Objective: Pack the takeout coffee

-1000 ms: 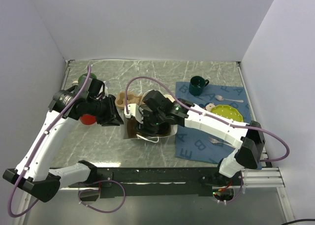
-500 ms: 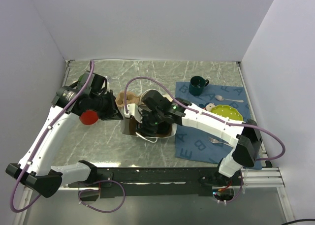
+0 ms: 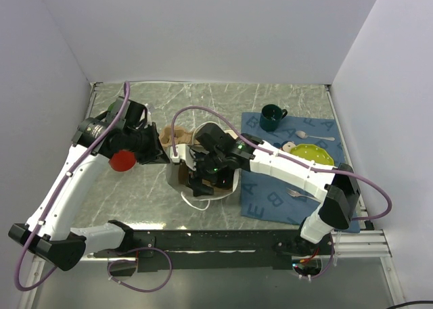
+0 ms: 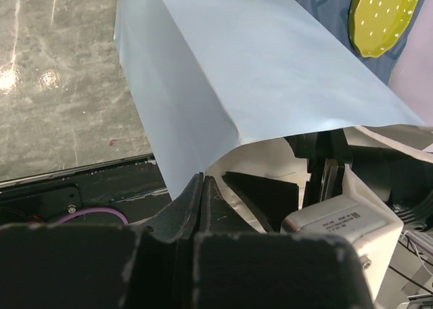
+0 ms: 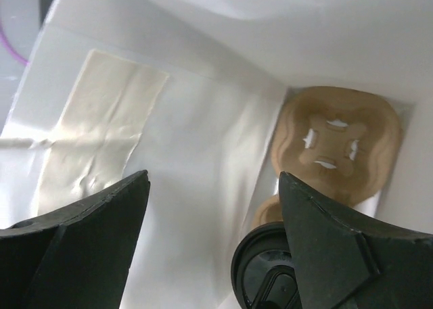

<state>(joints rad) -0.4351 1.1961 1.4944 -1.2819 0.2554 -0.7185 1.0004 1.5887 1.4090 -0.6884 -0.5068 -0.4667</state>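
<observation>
From above, the white paper bag (image 3: 235, 179) is seen at the middle of the grey marbled table (image 3: 135, 194), with the left gripper (image 3: 162, 157) at its left edge and the right gripper (image 3: 203, 180) reaching down into its mouth. What lies inside is hidden from that camera by the arm and the bag walls. A round red object (image 3: 122, 161) is seen beside the left arm. A dark green mug (image 3: 272, 117) and a dotted yellow-green plate (image 3: 312, 153) rest on a lettered blue mat (image 3: 270, 194) to the right.

The interior is shown only by the right wrist camera. A moulded tan pulp carrier (image 5: 335, 143), lobed and with slit openings, lies on the bag floor, and a creased cream patch is seen on the smooth white wall. The takeout coffee (image 5: 260, 278) is identified by its round, glossy black lid. It stands inside the bag, just beside the carrier and low between the spread fingers, nearer the right-hand one. The right gripper's jaws are held wide apart and nothing is gripped. Contact with the lid cannot be judged.

In the left wrist view, the left gripper's black fingers are pinched tight on the bag's rim. The folded paper wall rises stiffly from the fingers, and part of the right arm is visible within the opening.
</observation>
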